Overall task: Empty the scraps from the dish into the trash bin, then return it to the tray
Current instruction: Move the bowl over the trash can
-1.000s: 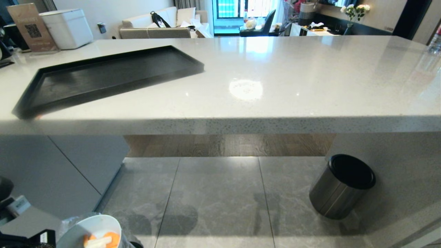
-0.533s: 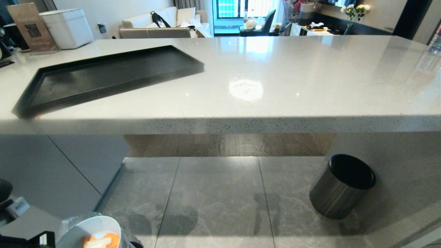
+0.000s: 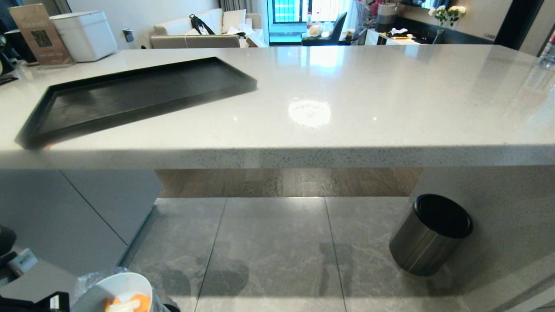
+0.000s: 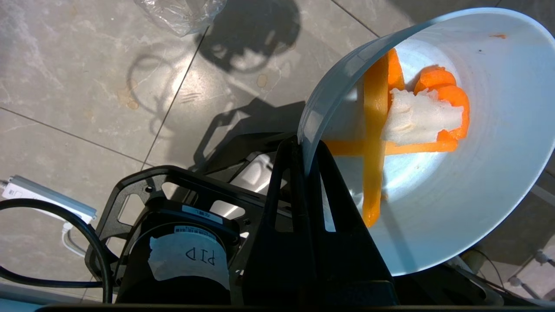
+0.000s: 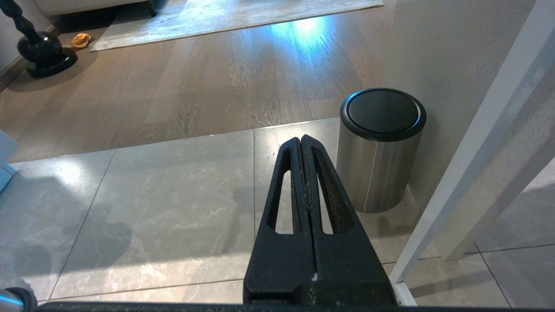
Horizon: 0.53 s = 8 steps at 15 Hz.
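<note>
The left gripper [image 4: 303, 151] pinches the rim of the pale dish [image 4: 477, 182], tilted low above the floor, with orange and whitish scraps [image 4: 416, 117] inside. The black tray [image 3: 130, 97] lies on the counter [image 3: 347, 108]. The right gripper [image 5: 301, 147] is closed and holds nothing.

left gripper [image 4: 303, 145]: mine, a touch lower at the head view's bottom-left edge than a second ago; less of my black body shows
dish [image 3: 117, 286]: dips with me, rim slightly lower in frame, tiny shift
scraps [image 3: 128, 303]: ride down with the dish, the frame edge cuts off a bit more
pace: most of the drop comes in the first half second, barely any since
</note>
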### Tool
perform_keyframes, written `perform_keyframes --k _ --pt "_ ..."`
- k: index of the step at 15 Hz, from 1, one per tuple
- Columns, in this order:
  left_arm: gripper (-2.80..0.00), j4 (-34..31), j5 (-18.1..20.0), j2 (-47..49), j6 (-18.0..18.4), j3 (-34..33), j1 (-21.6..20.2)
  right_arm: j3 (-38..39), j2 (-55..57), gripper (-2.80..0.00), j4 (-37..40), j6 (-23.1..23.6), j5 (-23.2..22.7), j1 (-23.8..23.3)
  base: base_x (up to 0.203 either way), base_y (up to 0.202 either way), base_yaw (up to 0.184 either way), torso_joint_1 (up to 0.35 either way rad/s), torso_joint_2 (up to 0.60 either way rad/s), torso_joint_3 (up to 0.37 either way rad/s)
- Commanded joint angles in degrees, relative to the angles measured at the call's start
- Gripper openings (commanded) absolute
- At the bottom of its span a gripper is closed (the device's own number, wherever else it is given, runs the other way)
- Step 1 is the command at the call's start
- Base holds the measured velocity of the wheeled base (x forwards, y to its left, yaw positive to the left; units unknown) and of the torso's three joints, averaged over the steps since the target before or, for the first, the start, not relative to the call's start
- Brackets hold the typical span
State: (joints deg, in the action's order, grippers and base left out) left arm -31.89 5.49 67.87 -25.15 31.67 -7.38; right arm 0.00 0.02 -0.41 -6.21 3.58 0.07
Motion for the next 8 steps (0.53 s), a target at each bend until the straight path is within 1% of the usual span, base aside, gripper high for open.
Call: perform_keyframes --k 1,8 --pt "-2.80 -0.19 0.05 0.07 -0.05 0.06 -0.01 0.00 -0.02 -2.80 -0.02 -0.03 0.02 0.01 0.000 0.000 0.000 0.000 0.00 0.000" --pt "-2.80 -0.19 0.05 0.07 0.10 0.06 0.01 0.00 -0.02 -2.80 -0.02 -0.03 0.02 0.01 0.000 0.000 0.000 0.000 0.00 0.000"
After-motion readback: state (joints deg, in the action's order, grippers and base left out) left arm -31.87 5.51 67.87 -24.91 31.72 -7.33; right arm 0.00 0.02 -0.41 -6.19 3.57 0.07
